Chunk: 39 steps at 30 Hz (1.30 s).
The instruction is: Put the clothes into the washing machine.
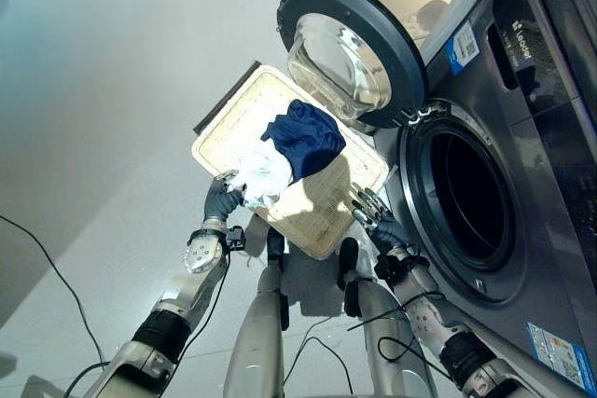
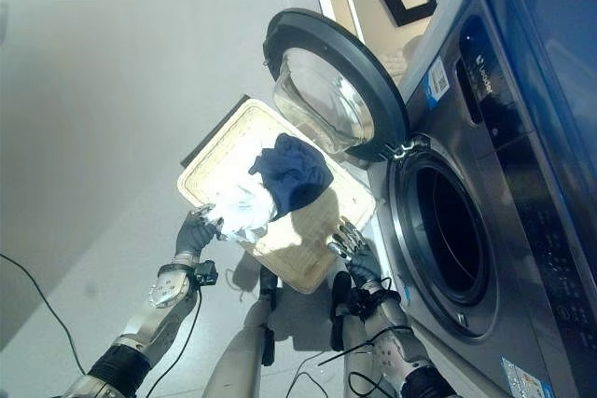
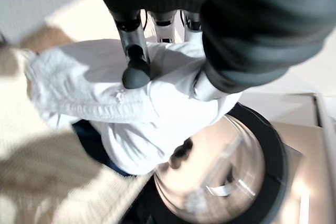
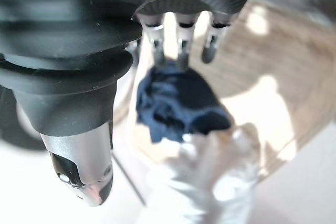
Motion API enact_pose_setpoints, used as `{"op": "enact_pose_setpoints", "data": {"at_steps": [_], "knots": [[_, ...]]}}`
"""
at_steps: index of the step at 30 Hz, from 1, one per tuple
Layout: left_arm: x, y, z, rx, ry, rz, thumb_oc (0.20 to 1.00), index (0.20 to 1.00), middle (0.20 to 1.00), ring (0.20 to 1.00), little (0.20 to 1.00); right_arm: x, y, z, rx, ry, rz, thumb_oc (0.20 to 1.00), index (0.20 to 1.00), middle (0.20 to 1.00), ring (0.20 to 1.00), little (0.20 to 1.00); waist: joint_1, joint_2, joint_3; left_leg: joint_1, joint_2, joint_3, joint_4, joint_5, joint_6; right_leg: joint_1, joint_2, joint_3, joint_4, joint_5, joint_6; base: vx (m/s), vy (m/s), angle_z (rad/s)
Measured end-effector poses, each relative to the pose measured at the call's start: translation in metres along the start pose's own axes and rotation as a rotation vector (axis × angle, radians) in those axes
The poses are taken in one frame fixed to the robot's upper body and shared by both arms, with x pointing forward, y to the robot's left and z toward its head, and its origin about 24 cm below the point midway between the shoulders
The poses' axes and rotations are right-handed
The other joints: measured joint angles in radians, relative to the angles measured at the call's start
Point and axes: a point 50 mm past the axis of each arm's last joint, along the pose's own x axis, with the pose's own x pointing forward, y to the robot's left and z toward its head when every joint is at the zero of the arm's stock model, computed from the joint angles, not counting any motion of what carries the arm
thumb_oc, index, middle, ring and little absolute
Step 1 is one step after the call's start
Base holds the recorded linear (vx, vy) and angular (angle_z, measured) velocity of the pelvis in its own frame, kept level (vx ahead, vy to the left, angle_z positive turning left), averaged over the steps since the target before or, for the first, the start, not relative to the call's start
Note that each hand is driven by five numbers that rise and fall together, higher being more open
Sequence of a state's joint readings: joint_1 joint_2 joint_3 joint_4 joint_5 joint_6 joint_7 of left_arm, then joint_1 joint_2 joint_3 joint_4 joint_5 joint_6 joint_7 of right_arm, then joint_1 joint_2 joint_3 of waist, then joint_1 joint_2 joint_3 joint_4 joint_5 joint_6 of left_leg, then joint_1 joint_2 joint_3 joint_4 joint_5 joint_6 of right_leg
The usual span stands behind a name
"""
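Clothes: a white garment point(image 1: 260, 174) and a dark blue garment point(image 1: 304, 137), the blue one lying in a cream woven basket point(image 1: 322, 207) on the pale floor point(image 1: 103, 118), the white one held up above the basket by the left hand. At the left, left hand point(image 1: 222, 199) at the basket's near-left edge, fingers and thumb curled round a fold of the white garment, pinching it, as seen close in the left wrist view point(image 3: 136, 74). White garment bunched, long axis running from the near-left rim toward the basket's middle, its far end over the blue one. Blue garment crumpled in a heap, long axis roughly from the middle toward the far right, pointing at the washing machine door point(image 1: 350, 48). Basket a rounded rectangle, tilted, long axis running from far left to near right; bare weave showing along its near-right part and far-left corner; dark strip along its far-left edge. Open floor to the left and far left. Right hand point(image 1: 373, 212) at the basket's near-right rim, fingers straight and relaxed, holding nothing, reaching toward the blue heap in the right wrist view point(image 4: 178, 51). Round glass door swung open, hanging just beyond the basket's far-right edge, partly over it. Further right, grey washing machine point(image 1: 522, 137) with its round drum opening point(image 1: 466, 198) dark and uncovered, just right of the right hand.
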<state>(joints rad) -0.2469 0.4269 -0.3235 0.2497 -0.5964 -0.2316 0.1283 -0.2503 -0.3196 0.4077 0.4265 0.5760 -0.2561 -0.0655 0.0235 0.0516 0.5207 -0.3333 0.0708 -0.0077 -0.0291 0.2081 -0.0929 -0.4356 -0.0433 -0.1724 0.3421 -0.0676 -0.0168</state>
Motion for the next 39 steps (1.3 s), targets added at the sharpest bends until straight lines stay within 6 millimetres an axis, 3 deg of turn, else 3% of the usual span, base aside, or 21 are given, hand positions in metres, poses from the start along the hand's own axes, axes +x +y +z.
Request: {"op": "enact_pose_setpoints", "data": {"at_steps": [4,7,13,19,26,33,39], "knots": [[-0.006,-0.006,-0.001,-0.096,0.020,-0.120,0.200,0.200,0.200,0.200,0.200,0.000,-0.021,0.018,-0.444,-0.054,-0.017,1.000,1.000,1.000,1.000,1.000,0.019,0.022,-0.004,0.028,0.003,0.005,0.005,-0.004,0.006,0.034,0.001,-0.001,-0.011,0.002,0.000,0.02,-0.009,0.01],[-0.005,-0.006,-0.002,-0.093,0.047,-0.162,0.200,0.200,0.200,0.200,0.200,0.009,-0.027,0.036,-0.673,-0.110,-0.037,1.000,1.000,1.000,1.000,1.000,0.021,0.028,-0.004,0.042,0.004,0.004,0.004,-0.004,0.006,0.054,0.003,-0.004,-0.021,0.005,-0.001,0.02,-0.012,0.02],[-0.003,-0.007,0.008,-0.063,0.075,-0.252,0.200,0.200,0.200,0.200,0.200,0.022,-0.026,0.069,-0.971,-0.239,-0.054,1.000,1.000,1.000,1.000,1.000,0.022,0.030,-0.004,0.083,-0.001,0.001,0.004,-0.004,0.007,0.120,0.003,-0.018,-0.052,0.005,0.005,0.04,-0.009,0.06],[0.004,-0.010,0.029,-0.013,0.070,-0.377,0.200,0.200,0.200,0.200,0.200,0.026,-0.021,0.075,-1.069,-0.256,-0.040,1.000,1.000,1.000,1.000,1.000,0.046,0.030,-0.004,0.088,-0.003,0.000,0.003,-0.005,0.007,0.128,-0.006,-0.026,-0.052,0.004,0.007,0.02,0.004,0.04],[0.001,-0.024,0.025,-0.034,0.126,-0.493,0.200,0.200,0.200,0.200,0.200,0.027,-0.010,0.065,-1.103,-0.195,0.092,1.000,1.000,1.000,1.000,1.000,0.046,0.031,-0.004,0.091,-0.005,0.000,-0.001,-0.006,0.006,0.130,-0.008,-0.027,-0.058,0.004,0.008,0.00,0.000,0.00],[0.003,-0.042,0.024,-0.019,0.174,-0.596,0.200,0.200,0.200,0.200,0.200,0.024,0.018,0.050,-1.105,-0.115,0.366,1.000,1.000,1.000,1.000,1.000,0.046,0.031,-0.004,0.090,-0.006,0.000,-0.011,-0.002,0.011,0.130,-0.006,-0.028,-0.065,0.004,0.009,0.00,0.000,0.00],[0.004,-0.049,0.022,-0.010,0.200,-0.634,0.200,0.200,0.200,0.200,0.200,0.024,0.020,0.049,-1.064,-0.092,0.398,1.000,1.000,1.000,1.000,1.000,0.044,0.030,-0.004,0.090,-0.006,0.000,-0.015,-0.002,0.011,0.137,0.000,-0.028,-0.081,0.008,0.012,0.00,0.000,0.00]]}}
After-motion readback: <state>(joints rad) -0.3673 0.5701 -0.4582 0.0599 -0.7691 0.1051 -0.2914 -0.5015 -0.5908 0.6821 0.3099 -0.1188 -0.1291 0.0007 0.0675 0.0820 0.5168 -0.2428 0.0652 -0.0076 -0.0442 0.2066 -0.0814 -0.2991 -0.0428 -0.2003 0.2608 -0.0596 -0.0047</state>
